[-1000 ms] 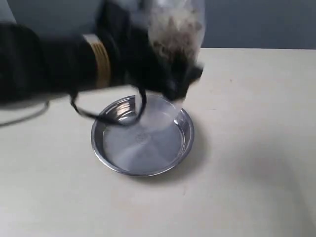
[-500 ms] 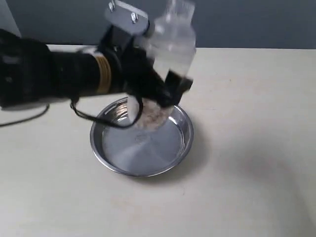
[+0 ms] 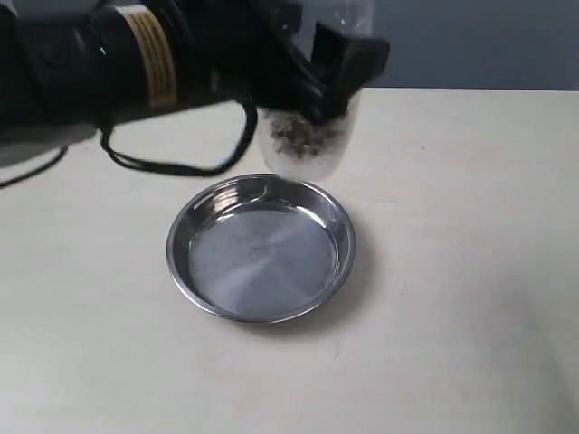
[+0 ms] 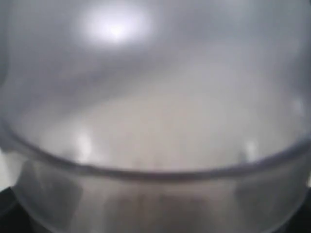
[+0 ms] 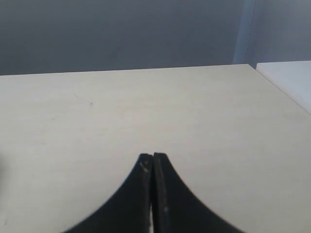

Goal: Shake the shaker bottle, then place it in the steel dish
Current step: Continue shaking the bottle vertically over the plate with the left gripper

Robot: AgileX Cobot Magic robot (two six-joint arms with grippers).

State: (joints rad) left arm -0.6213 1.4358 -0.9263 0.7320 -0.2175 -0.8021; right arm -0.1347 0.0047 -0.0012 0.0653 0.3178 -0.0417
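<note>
Shaking looks to be the step in hand: the left pincer (image 3: 317, 86) pinches the shaker bottle (image 3: 303, 145) roughly upright, clear of the steel dish (image 3: 262, 258) and by its far rim, granules lying at its base. The next move likely calls for keeping hold of it, tipping it over the dish and shaking granules out. The right pincer (image 5: 153, 162) hangs pressed together, empty, over bare surface (image 5: 194, 111).
</note>
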